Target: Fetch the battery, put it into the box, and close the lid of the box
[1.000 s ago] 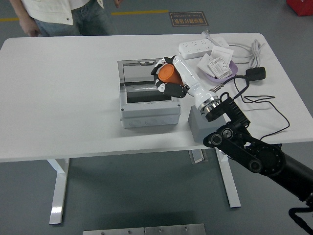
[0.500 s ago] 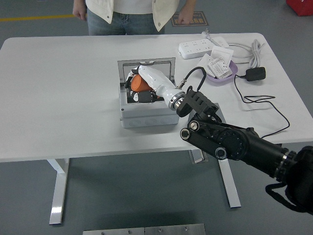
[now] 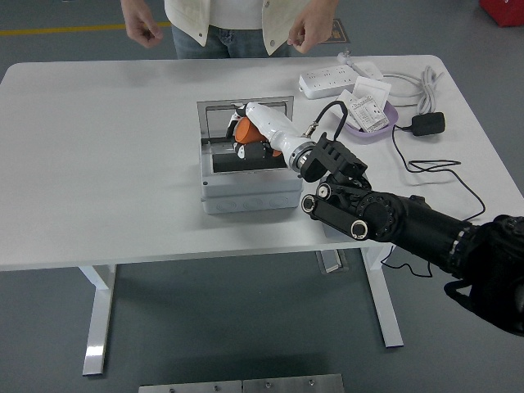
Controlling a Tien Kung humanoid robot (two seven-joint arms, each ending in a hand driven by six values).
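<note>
Hidden and cut off, placed from the box (image 3: 246, 184):

- Battery (image 3: 246, 130), over the box's open top: only an orange patch shows; my right hand (image 3: 250, 135) covers the rest.
- My fingers: bunched around the battery, too small to count.
- Box interior: mostly behind my hand and wrist; I cannot tell its contents.
- Lid (image 3: 217, 115), standing at the box's far edge: right part behind my hand.
- Person (image 3: 237, 20), beyond the box: cut off above the waist.
- Packets in the purple dish (image 3: 367, 131), right of the box: print too small to read.
</note>
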